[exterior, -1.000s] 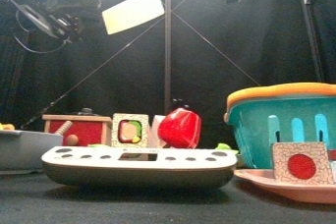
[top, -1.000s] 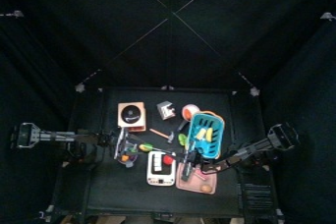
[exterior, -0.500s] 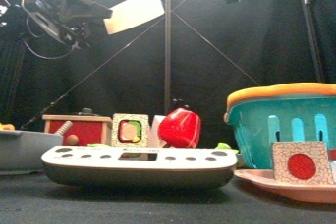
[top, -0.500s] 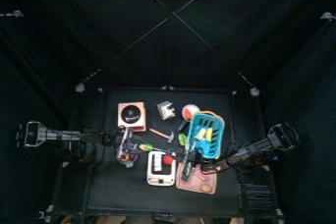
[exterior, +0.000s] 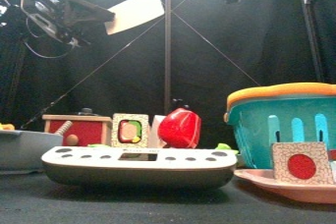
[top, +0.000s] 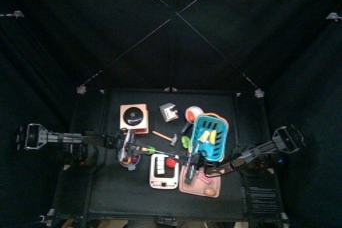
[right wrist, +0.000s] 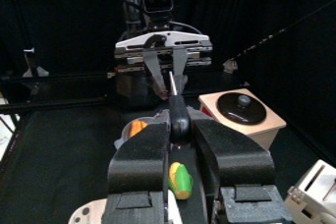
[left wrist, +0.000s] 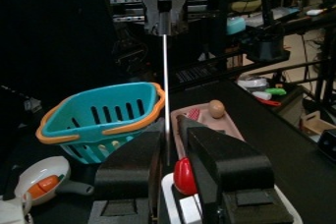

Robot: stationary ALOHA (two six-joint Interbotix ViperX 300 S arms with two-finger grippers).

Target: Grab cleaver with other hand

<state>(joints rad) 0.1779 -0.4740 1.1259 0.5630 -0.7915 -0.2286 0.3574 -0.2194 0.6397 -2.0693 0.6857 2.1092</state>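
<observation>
Two end effectors at one cleaver (exterior: 136, 12), held high above table (exterior: 39, 203), between arms. Right end effector (right wrist: 175, 169) grips one end. Left end effector (left wrist: 174, 169) sits astride thin blade; we cannot tell whether it has clamped. Risks we see:
- right lets go before left bites: cleaver drops onto basket (exterior: 282, 115) or toys below
- off-centre pinch: flat blade slips or twists
- both pull at once: cleaver wrenched loose

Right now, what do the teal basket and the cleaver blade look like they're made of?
The teal basket looks like molded plastic: slotted walls, a smooth orange rim. The cleaver blade, held high, looks flat, pale and matte, perhaps painted wood or plastic; hard to tell.
</observation>
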